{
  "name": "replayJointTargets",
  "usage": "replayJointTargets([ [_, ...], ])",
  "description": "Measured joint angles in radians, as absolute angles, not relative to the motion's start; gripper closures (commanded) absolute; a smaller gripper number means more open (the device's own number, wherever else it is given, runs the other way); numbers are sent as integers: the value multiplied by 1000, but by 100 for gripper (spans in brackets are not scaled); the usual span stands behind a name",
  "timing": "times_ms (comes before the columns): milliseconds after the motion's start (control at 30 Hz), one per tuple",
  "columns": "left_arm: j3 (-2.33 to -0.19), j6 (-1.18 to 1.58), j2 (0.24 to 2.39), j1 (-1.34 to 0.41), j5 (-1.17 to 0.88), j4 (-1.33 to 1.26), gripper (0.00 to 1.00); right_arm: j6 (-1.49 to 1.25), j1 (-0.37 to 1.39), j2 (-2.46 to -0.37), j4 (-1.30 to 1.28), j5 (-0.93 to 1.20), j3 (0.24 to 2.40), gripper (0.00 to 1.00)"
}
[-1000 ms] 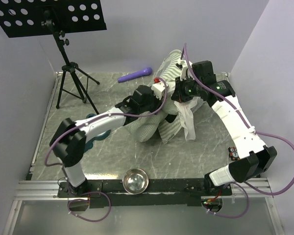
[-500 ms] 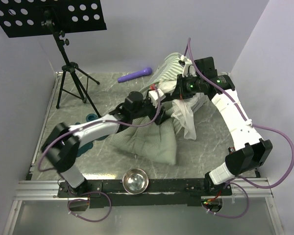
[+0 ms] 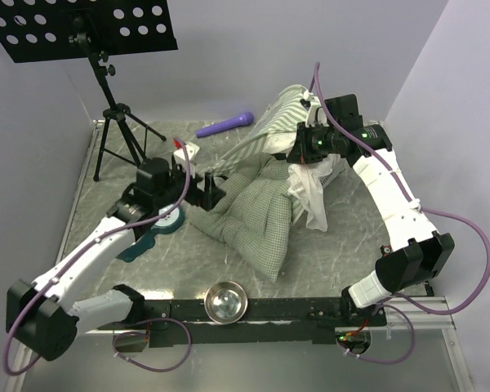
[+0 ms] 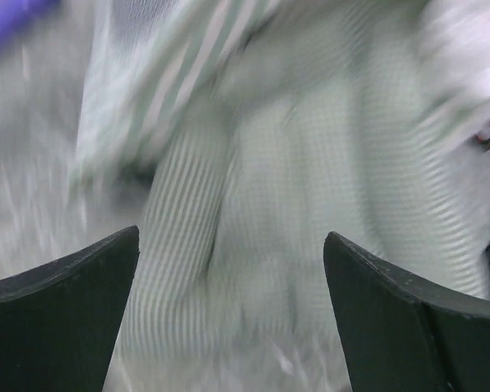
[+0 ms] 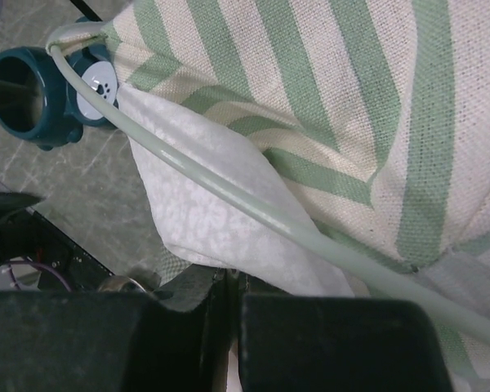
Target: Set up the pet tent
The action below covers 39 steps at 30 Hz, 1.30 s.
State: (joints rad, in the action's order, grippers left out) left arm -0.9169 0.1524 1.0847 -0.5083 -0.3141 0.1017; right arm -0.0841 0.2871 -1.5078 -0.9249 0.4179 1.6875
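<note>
The right end effector (image 3: pixel 300 153) is clamped shut on the pet tent (image 3: pixel 279 110), holding its striped fabric and pole (image 5: pixel 229 200) raised at the rear of the tabletop (image 3: pixel 343 237), probably so the body can take shape. The left end effector (image 4: pixel 230 237) stands wide open and empty. The cushion mat (image 3: pixel 257 216) lies just ahead of it.

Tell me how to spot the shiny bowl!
Find the black rail along the table's near edge. The bowl sits by the rail's middle. It alone is round, shiny metal; the cushion behind it is soft and checked.
</note>
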Motion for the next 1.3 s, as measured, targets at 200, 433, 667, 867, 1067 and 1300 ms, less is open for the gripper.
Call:
replayJointTargets([
  [200,-770,235,1253,-479,-219,175,0,-89,287,-1507,-910,405,1682,100],
  [433,-739,286,1451,-477,-191,115,43,-82,287,-1507,-913,401,1682,100],
  [667,-798,224,1490,-506,-255,41,99,-55,287,-1521,-937,413,1699,100],
  [867,-1001,62,1427,-650,-157,35,99,-23,287,-1547,-966,413,1723,100],
  [1067,-1052,-88,1446,-758,-49,-142,99,-17,287,-1562,-999,458,1760,100],
  [1300,-1200,-103,1772,-728,43,-204,38,-26,266,-1598,-999,534,1782,100],
])
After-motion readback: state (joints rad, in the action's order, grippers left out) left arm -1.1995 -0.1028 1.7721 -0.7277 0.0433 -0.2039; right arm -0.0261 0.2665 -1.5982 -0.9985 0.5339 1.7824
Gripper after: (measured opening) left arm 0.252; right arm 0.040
